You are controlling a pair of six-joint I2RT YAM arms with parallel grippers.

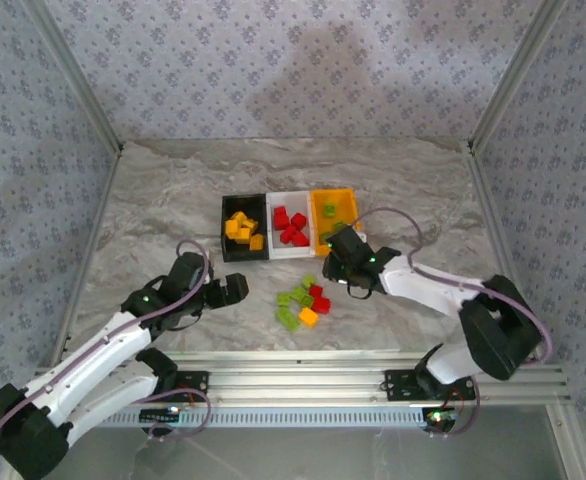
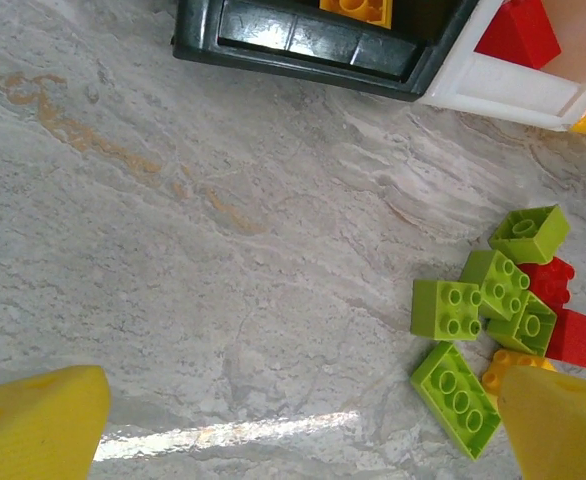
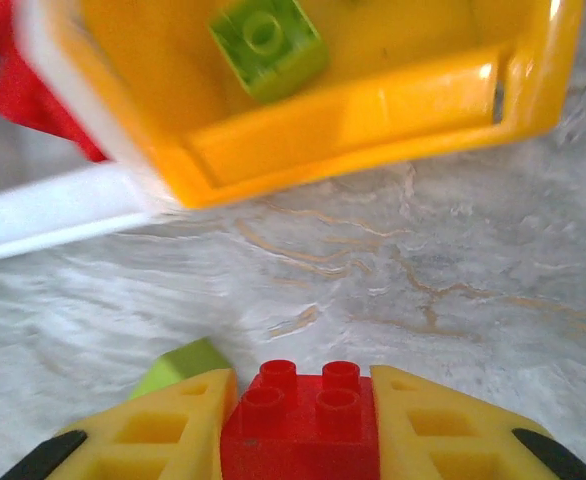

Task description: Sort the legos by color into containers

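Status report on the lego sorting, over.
Left gripper open, empty, beside loose pile. Right gripper shut on red lego, just short of orange bin; white bin to its left. Nothing seen blocking.
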